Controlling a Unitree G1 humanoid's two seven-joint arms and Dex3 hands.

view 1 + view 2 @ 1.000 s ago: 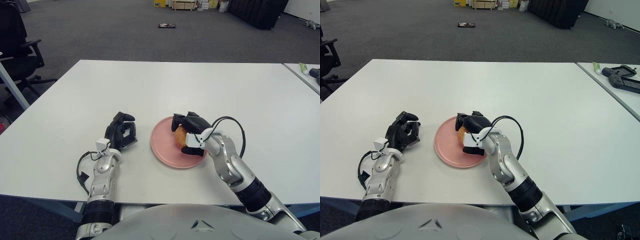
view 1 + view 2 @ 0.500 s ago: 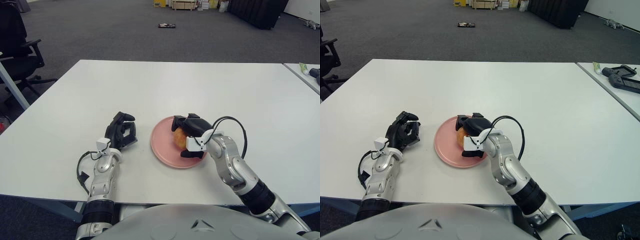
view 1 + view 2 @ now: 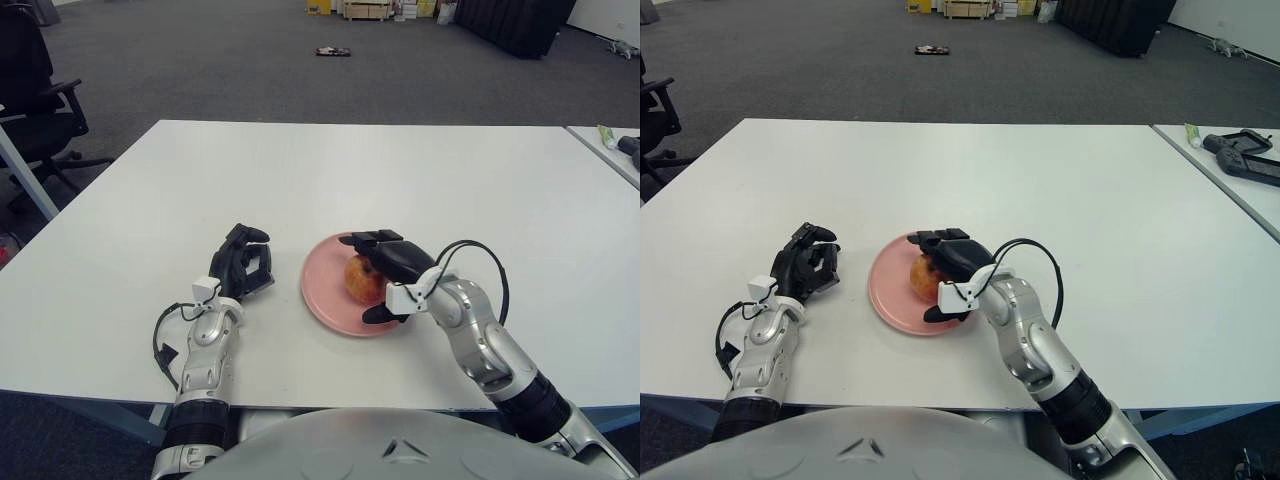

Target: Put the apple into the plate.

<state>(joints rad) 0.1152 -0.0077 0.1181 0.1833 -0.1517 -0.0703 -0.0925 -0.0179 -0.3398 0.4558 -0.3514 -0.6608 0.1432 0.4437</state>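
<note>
A red-yellow apple (image 3: 923, 278) sits on the pink plate (image 3: 322, 297) near the middle of the white table (image 3: 330, 170). My right hand (image 3: 366, 280) is at the plate's right side. Its fingers (image 3: 362, 240) stretch out over the top of the apple and its thumb (image 3: 374, 314) points at the plate's near rim. The hand is open and loosely brackets the apple without clasping it. My left hand (image 3: 243, 264) shows to the left of the plate, fingers curled, holding nothing.
A black office chair (image 3: 30, 90) stands off the table's left side. A second table (image 3: 1230, 150) at the right carries a few small items. The table's front edge runs close below both forearms.
My right hand has let go of the apple: its fingers have spread and the hand has drawn back to the right, uncovering the apple on the plate. The left hand has not moved.
</note>
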